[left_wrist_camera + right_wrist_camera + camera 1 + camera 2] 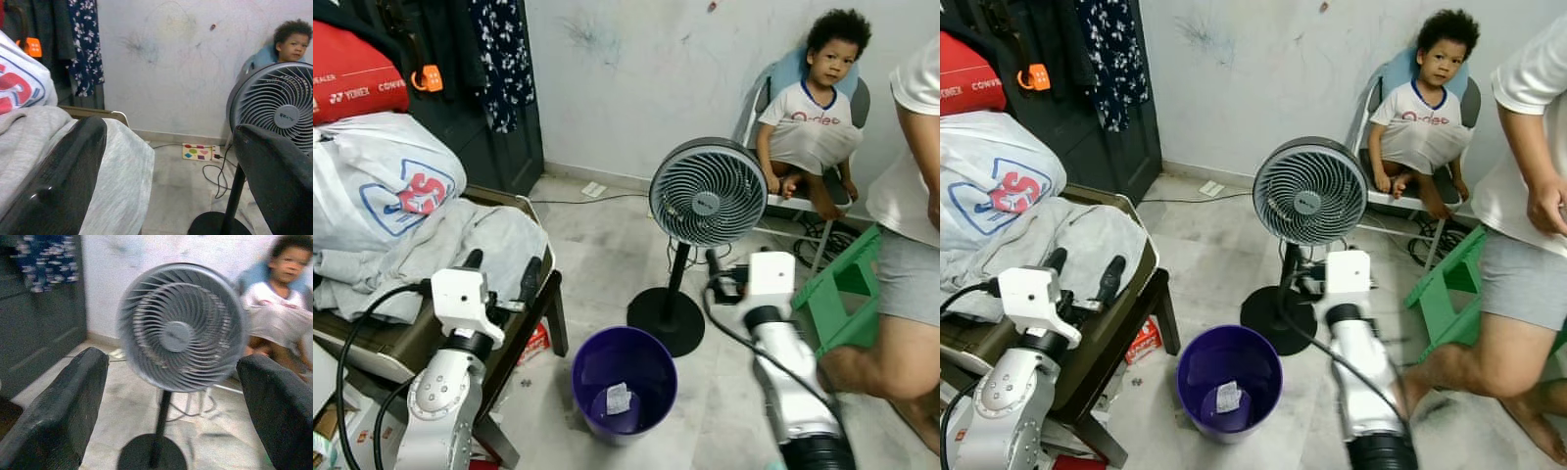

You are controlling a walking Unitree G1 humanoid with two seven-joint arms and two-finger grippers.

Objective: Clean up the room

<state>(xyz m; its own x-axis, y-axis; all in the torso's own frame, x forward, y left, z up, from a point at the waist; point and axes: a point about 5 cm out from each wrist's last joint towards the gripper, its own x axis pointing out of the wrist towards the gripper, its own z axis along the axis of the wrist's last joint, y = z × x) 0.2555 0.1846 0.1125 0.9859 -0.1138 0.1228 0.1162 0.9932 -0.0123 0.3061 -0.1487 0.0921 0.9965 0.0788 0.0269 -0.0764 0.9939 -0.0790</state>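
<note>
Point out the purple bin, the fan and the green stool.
purple bin [592, 364], left eye view, inner wall.
fan [707, 192], left eye view, front grille.
green stool [845, 290], left eye view, top edge.

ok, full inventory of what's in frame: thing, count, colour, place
bin: 1, purple, on the floor ahead, a paper scrap inside
fan: 1, grey head on a black stand, behind the bin
stool: 1, green, right of the fan
chair: 1, dark, on the left, piled with grey cloth and a white bag
power strip: 1, by the wall
people: 2, one seated on a chair at the wall, one standing at the right edge
left gripper: open, over the cloth
right gripper: open, facing the fan
</note>
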